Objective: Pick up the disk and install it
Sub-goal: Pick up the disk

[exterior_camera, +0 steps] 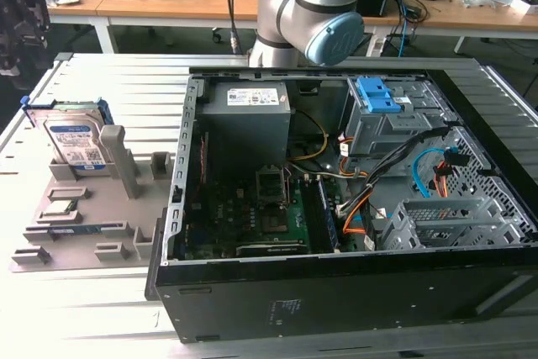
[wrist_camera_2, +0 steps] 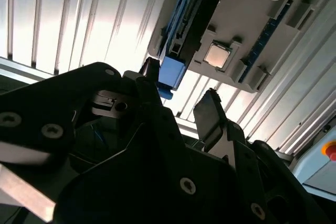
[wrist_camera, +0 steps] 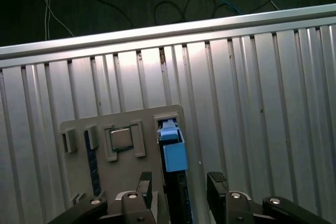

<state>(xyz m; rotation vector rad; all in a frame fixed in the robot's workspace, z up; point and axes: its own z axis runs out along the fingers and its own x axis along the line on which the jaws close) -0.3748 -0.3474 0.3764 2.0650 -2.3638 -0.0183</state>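
1. While the pick-up step was in hand, as we judged it, the black two-fingered gripper (wrist_camera: 181,182) hung above the flat grey plastic holder plate (exterior_camera: 84,208), its fingers spread wide and gripping nothing.
2. The disk (exterior_camera: 77,142), a flat rectangular silver hard drive with a white-and-blue label and a blue plastic carrier frame, stood on edge in a slot at one corner of that plate. In both wrist views its blue-capped edge lined up between the two fingers, and we judged it apart from both.
3. A small square silver chip with a green rim (wrist_camera: 122,140) sat in a pocket of the plate, near the disk.
4. The open black computer case (exterior_camera: 336,308) lay just beside the plate on the ribbed aluminium table (exterior_camera: 126,81). Nothing of the installing was done, since the disk was not yet lifted from the plate.
5. In our judgement, the next move called for a straight descent toward the plate with a finger on each flat face. It also called for staying clear of the slot walls and closing squarely, so the drive would not tilt.
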